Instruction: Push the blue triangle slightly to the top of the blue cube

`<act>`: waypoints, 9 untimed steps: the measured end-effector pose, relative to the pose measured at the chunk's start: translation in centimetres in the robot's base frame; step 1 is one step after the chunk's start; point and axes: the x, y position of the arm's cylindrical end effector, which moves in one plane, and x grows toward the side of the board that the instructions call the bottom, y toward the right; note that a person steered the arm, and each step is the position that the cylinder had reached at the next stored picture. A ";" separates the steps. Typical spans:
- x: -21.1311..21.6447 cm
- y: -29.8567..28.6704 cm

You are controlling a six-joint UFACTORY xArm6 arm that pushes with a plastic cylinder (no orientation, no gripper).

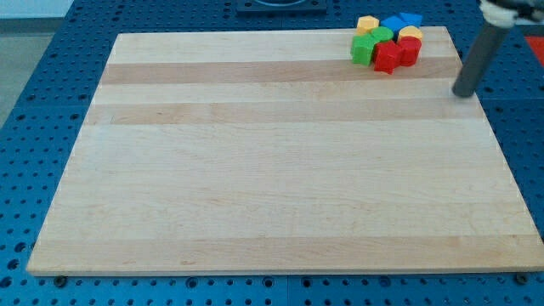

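Note:
Several blocks sit tightly clustered at the top right corner of the wooden board. Two blue blocks lie at the back of the cluster: one in the middle and one to its right, touching it. I cannot tell which is the triangle and which the cube. My tip is moving near the board's right edge, below and to the right of the cluster, well apart from every block.
The cluster also holds a yellow block at its top left, another yellow block, two green blocks and two red blocks at the front. A blue perforated table surrounds the board.

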 end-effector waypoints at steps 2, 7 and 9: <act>-11.7 0.6; -13.4 -3.9; -13.4 -5.6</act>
